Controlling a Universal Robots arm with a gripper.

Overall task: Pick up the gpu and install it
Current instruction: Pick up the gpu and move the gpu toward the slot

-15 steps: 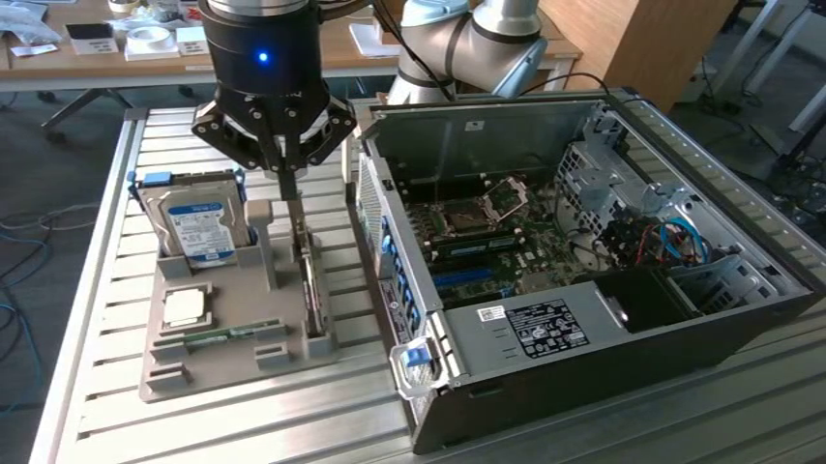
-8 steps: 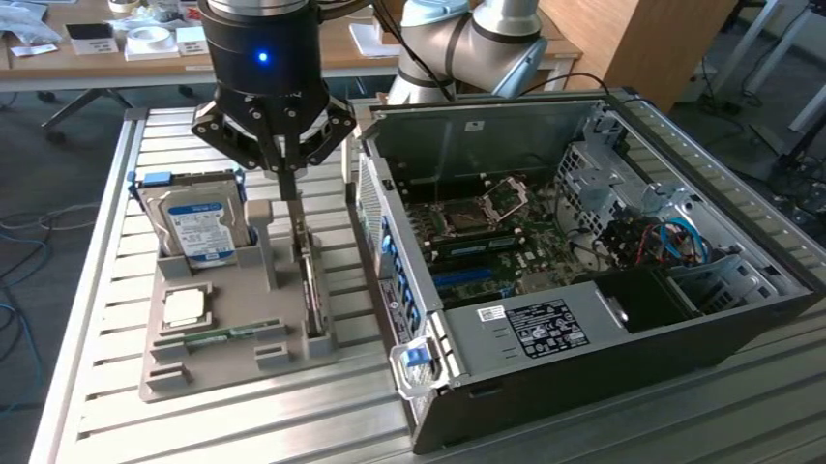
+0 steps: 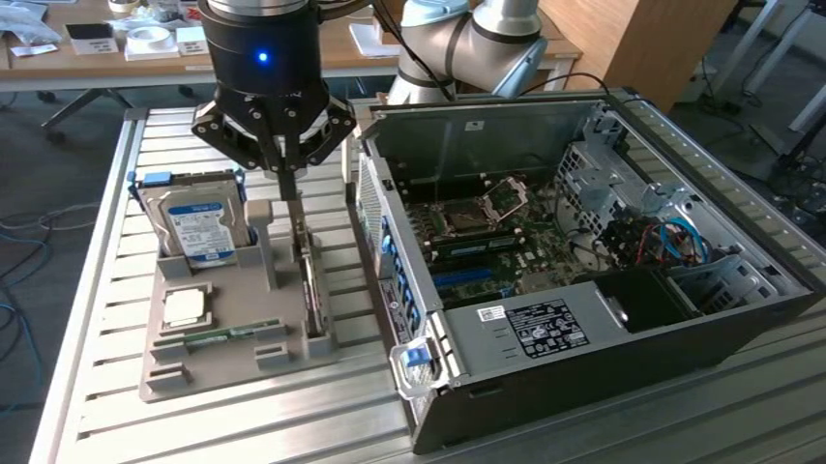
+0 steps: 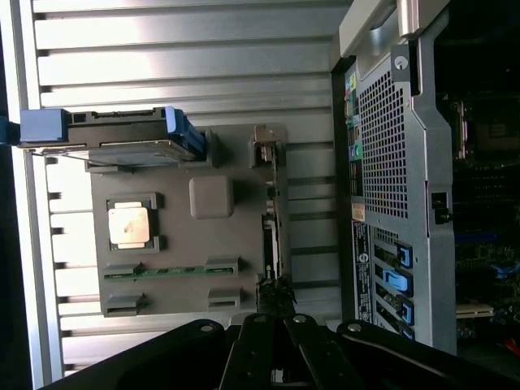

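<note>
gpu [image 3: 308, 280] [image 4: 273, 236] stands on edge in a slot of the grey tray [image 3: 220, 372], on the side nearest the open PC case [image 3: 761, 324]. Gripper [image 3: 285, 174] [image 4: 276, 302] sits right over it, fingers pressed together at the card's top edge; the edge isn't pinched between them. Also in the tray: hard drive [image 3: 200, 227] [image 4: 122, 142] upright at the far end, CPU [image 3: 185, 307] [image 4: 128, 223] flat, RAM stick [image 3: 226, 335] [image 4: 171, 270] near the front. Tray and case sit on a slatted metal table [image 3: 103, 290].
</note>
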